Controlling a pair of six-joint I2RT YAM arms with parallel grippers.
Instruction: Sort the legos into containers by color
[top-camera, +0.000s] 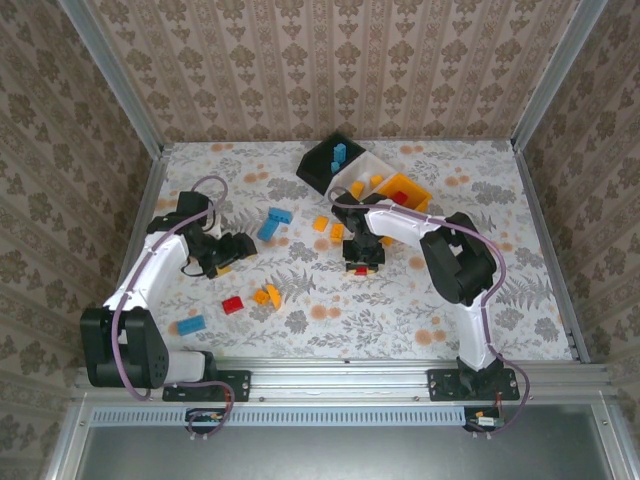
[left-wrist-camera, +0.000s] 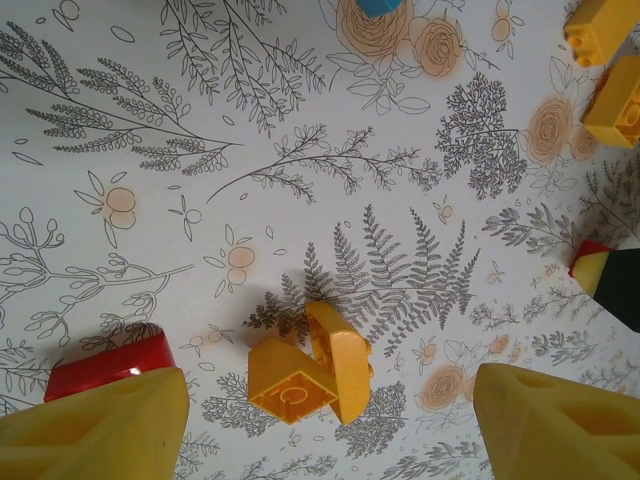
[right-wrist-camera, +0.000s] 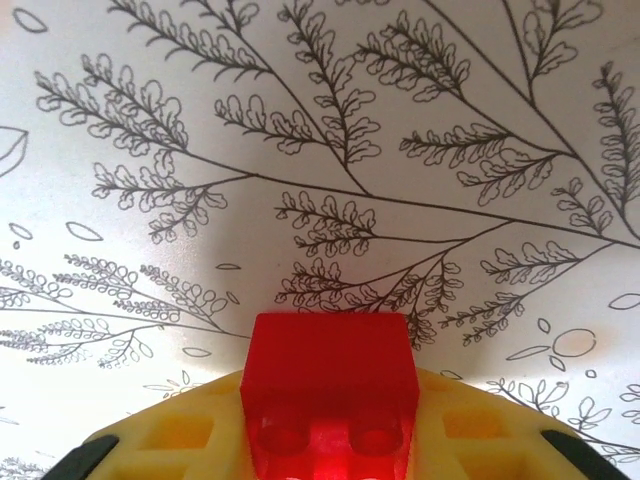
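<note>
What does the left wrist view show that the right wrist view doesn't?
Left wrist: the open left end effector with two orange bricks on the table below its fingers, a loose red brick beside one finger, and more orange bricks top right. Right wrist: the right end effector shut on a red brick. Both: floral cloth and yellow fingers.

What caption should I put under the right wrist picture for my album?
The right end effector is shut on a red lego, leafy tablecloth behind.

Top view overlooks the whole bench (top-camera: 530, 300) from behind; close wrist views face it, the right one sharing the red lego (right-wrist-camera: 328, 365)
</note>
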